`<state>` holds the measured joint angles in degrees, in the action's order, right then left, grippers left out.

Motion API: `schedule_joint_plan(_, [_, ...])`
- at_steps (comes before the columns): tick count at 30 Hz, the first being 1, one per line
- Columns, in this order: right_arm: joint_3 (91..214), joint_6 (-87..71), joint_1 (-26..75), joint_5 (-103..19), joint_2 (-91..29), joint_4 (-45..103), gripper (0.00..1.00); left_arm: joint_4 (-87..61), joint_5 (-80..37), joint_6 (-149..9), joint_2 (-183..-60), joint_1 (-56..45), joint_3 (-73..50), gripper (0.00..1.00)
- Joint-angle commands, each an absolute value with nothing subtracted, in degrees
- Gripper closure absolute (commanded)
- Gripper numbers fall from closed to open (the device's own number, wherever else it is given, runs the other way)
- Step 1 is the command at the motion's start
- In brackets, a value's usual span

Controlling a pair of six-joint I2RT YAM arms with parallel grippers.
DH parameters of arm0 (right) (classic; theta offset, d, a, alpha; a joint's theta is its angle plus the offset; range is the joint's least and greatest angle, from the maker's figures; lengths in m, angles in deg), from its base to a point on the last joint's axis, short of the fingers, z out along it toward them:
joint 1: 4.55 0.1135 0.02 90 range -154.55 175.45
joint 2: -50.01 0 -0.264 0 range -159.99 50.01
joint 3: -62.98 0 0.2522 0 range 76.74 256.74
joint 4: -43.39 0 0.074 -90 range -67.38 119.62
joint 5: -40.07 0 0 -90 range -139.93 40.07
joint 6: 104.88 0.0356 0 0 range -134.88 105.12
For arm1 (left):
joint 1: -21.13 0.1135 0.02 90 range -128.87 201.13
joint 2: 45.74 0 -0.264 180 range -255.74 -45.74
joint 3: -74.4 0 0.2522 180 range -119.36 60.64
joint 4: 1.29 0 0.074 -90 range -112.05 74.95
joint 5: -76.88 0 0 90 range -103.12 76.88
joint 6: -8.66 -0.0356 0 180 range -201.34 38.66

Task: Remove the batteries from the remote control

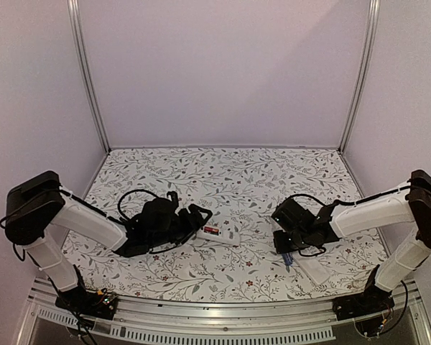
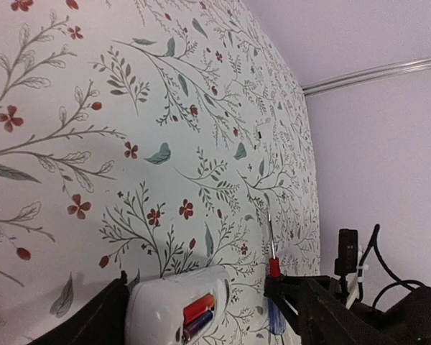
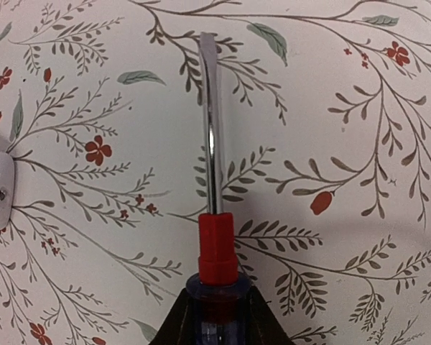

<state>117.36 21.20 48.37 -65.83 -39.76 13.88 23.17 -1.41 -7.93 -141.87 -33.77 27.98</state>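
Smooth, glossy white plastic is seen on the remote control; polished metal and red plastic on the screwdriver; the table is covered in a matt print.

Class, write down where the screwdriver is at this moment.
The screwdriver is on the right half of the table, its handle clamped in the right gripper, with the remote control just to its left.

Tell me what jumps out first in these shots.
The screwdriver with its red collar fills the right wrist view, its handle pinched by the right arm's fingers. In the left wrist view, the white remote control lies on the flowered table between the left arm's fingers, which stand open. Red batteries show in its recess.
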Motion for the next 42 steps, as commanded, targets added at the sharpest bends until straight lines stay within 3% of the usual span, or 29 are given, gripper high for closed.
schedule_joint_plan(1, [118.19,21.29,48.63,-67.56,-41.61,14.79,0.83,13.94,-3.62,-8.62,-137.98,-32.63,27.56,0.14])
schedule_joint_plan(5, [118.44,20.79,47.57,-67.82,-39.51,15.17,1.00,9.70,-3.09,-9.78,-134.55,-32.01,29.43,0.04])
schedule_joint_plan(14, [114.94,7.81,39.98,-48.55,-28.09,27.87,1.00,-0.54,-0.87,-24.44,-125.73,-28.06,26.69,0.02])
schedule_joint_plan(20, [116.63,2.63,35.96,-23.25,-21.71,34.13,1.00,6.70,-13.87,-40.59,-120.24,-25.24,21.56,0.02])
schedule_joint_plan(29, [124.84,9.01,35.52,0.35,-24.97,39.52,1.00,12.57,-33.93,-49.16,-117.42,-25.47,16.58,0.01])
schedule_joint_plan(38, [126.95,16.29,35.60,7.96,-25.62,45.49,1.00,23.93,-44.94,-46.22,-120.43,-27.63,14.25,0.00])
schedule_joint_plan(42, [128.27,17.36,36.58,8.98,-26.15,46.02,1.00,28.21,-48.27,-44.27,-124.04,-29.08,12.59,0.07])
